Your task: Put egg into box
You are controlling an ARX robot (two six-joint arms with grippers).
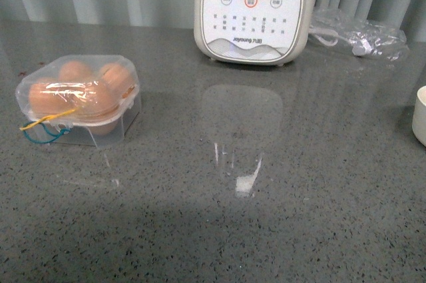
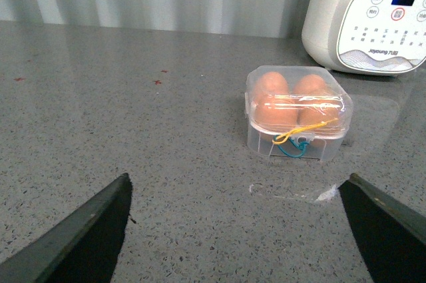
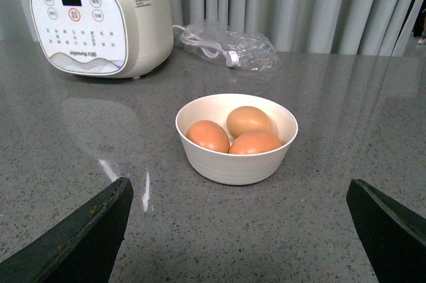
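Note:
The box (image 1: 78,100) is a small clear plastic case at the left of the grey counter, its lid down over orange-brown eggs. A yellow and a blue band hang at its side. In the left wrist view the box (image 2: 297,113) lies ahead of my open left gripper (image 2: 237,180), well apart from it. Three eggs, one egg (image 3: 208,135) nearest the appliance, lie in a white bowl (image 3: 234,166). My right gripper (image 3: 239,182) stands open just short of that bowl, with nothing between its fingers. Neither arm shows in the front view.
A big white appliance (image 1: 251,10) with buttons stands at the back centre. A crumpled clear plastic bag (image 1: 359,33) with a cord lies to its right. The white bowl (image 1: 420,116) shows at the right edge. A curtain hangs behind the counter.

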